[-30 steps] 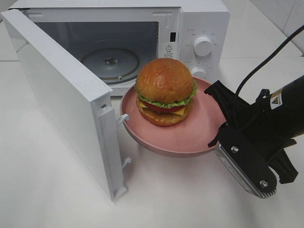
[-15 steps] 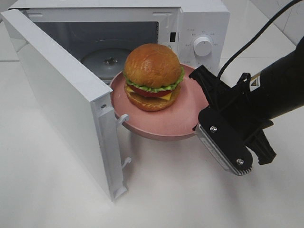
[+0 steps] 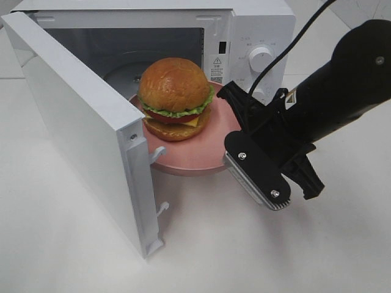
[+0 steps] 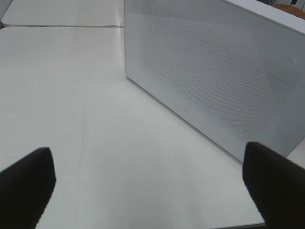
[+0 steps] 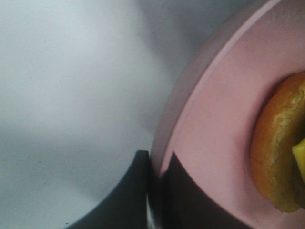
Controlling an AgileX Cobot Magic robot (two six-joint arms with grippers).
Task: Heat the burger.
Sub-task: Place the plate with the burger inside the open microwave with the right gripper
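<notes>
The burger [image 3: 175, 97], with a domed golden-brown bun, lettuce, tomato and cheese, sits on a pink plate [image 3: 195, 155]. My right gripper [image 3: 232, 102] is shut on the plate's right rim and holds it in the air at the open mouth of the white microwave [image 3: 256, 30]. Up close, the right wrist view has the dark fingers [image 5: 143, 191] pinching the plate rim [image 5: 190, 109], with the burger's lower bun [image 5: 276, 143] beside them. My left gripper [image 4: 150, 191] is open and empty, facing the outer face of the microwave door [image 4: 214, 71]; the exterior high view does not include it.
The microwave door [image 3: 79, 128] stands swung wide open to the left, close to the plate's left edge. Part of the glass turntable [image 3: 122, 73] is visible inside behind the burger. The knobs [image 3: 261, 59] are on the right panel. A white tabletop [image 3: 244, 256] lies all around.
My right gripper has carried the plate with the burger up and to the left, from in front of the microwave into its opening. The left gripper stays open.
</notes>
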